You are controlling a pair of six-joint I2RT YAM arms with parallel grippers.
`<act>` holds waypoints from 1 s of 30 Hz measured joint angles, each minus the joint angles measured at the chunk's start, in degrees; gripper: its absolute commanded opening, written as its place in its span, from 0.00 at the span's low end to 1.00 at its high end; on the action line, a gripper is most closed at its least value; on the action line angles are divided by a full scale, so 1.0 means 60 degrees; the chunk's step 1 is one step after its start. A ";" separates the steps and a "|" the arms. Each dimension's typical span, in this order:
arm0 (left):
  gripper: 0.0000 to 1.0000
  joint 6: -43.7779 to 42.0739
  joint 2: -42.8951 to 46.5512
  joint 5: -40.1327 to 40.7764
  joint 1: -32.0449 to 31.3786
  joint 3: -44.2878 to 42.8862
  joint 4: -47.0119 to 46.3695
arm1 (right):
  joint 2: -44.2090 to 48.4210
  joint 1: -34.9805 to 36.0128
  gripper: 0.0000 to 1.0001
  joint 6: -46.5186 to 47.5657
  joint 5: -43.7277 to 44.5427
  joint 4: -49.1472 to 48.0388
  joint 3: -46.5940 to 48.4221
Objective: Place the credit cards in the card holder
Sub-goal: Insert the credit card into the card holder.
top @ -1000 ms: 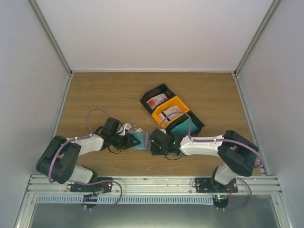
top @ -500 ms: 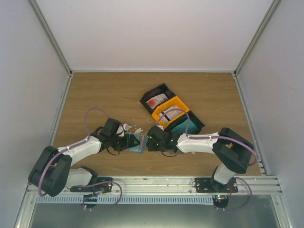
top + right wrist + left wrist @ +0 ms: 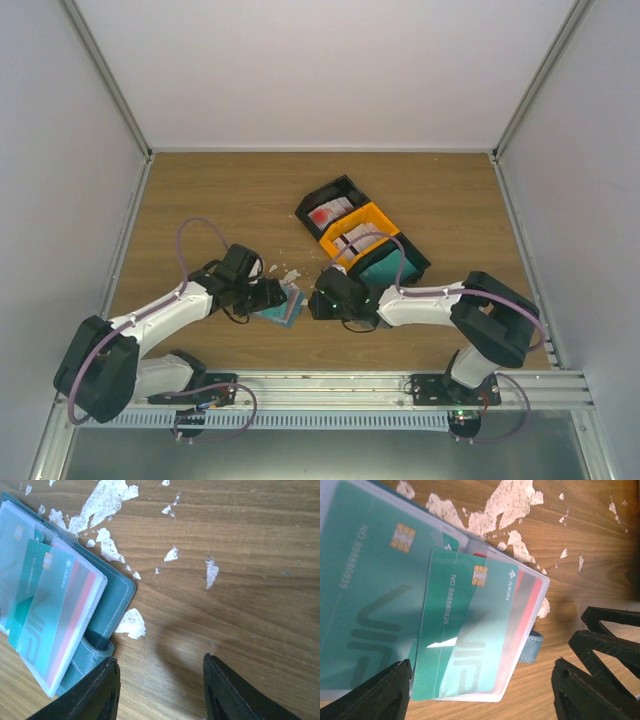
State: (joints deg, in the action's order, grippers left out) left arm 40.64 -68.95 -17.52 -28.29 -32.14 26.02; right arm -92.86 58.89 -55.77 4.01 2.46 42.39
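The card holder [image 3: 283, 306] lies open on the table between my two grippers. In the left wrist view its clear sleeves [image 3: 520, 630] hold teal-green credit cards: a large one [image 3: 365, 595] at the left and a second [image 3: 452, 630] partly slid into a sleeve, over a red-and-white card [image 3: 529, 605]. My left gripper [image 3: 480, 700] is open, its jaws wide on either side of the holder's lower edge. My right gripper [image 3: 162, 690] is open and empty over bare wood just right of the holder [image 3: 107, 605].
Three trays sit in a row behind the right arm: black [image 3: 332, 208] with red-and-white cards, orange [image 3: 358, 232] with whitish cards, black [image 3: 392, 262] with teal cards. White scraps [image 3: 131, 622] dot the wood around the holder.
The left arm has stretched out and the holder has shifted a little left and toward the near edge. The right gripper has moved left.
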 measured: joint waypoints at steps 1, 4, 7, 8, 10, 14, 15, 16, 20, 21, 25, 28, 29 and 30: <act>0.71 0.0018 -0.0011 0.0127 -0.0036 -0.0095 0.0124 | 0.0055 -0.0004 0.47 0.0000 -0.0004 -0.0018 -0.0073; 0.65 0.0018 -0.0149 0.0499 -0.0106 -0.0328 0.0379 | 0.0204 -0.0007 0.46 0.0000 -0.0011 -0.0117 -0.0270; 0.64 -0.0033 -0.0408 0.0769 -0.0113 -0.0357 0.0495 | 0.0211 -0.0011 0.45 0.0004 -0.0095 -0.0324 -0.0372; 0.62 -0.0044 -0.0532 0.0841 -0.0117 -0.0357 0.0521 | 0.0211 -0.0015 0.44 0.0004 -0.0175 -0.0412 -0.0390; 0.59 -0.0109 -0.0809 0.0933 -0.0117 -0.0361 0.0481 | 0.0189 -0.0015 0.43 0.0011 -0.0342 -0.0601 -0.0390; 0.42 -0.0299 -0.1198 0.0882 -0.0131 -0.0521 0.0219 | -0.0044 -0.0015 0.42 0.0109 -0.0831 -0.1078 -0.0386; 0.39 -0.0353 -0.1344 0.0831 -0.0138 -0.0579 0.0124 | -0.0153 -0.0015 0.41 0.0146 -0.1005 -0.1169 -0.0368; 0.35 -0.0423 -0.1483 0.0809 -0.0146 -0.0619 0.0025 | -0.0259 -0.0015 0.40 0.0160 -0.1111 -0.1239 -0.0342; 0.28 -0.0710 -0.1738 0.0736 -0.0146 -0.0696 -0.0091 | -0.0732 -0.0015 0.38 0.0186 -0.1512 -0.1636 -0.0022; 0.28 -0.0761 -0.1759 0.0714 -0.0146 -0.0696 -0.0120 | -0.0834 -0.0015 0.38 0.0186 -0.1570 -0.1698 0.0058; 0.28 -0.1013 -0.1770 0.0568 -0.0146 -0.0696 -0.0164 | -0.1049 -0.0055 0.36 0.0186 -0.1716 -0.1803 0.0226; 0.29 -0.1297 -0.1770 0.0382 -0.0146 -0.0696 -0.0204 | -0.1111 -0.0127 0.36 0.0193 -0.1767 -0.1810 0.0284; 0.29 -0.1388 -0.1785 0.0310 -0.0146 -0.0696 -0.0219 | -0.1129 -0.0149 0.35 0.0222 -0.1778 -0.1814 0.0295; 0.29 -0.1472 -0.1814 0.0226 -0.0146 -0.0696 -0.0229 | -0.1144 -0.0182 0.35 0.0255 -0.1800 -0.1818 0.0310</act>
State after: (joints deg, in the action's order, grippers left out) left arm 31.81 -79.83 -16.16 -29.17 -36.32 24.64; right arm -99.72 57.80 -54.24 -6.79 -8.45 44.25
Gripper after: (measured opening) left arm 0.286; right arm 0.357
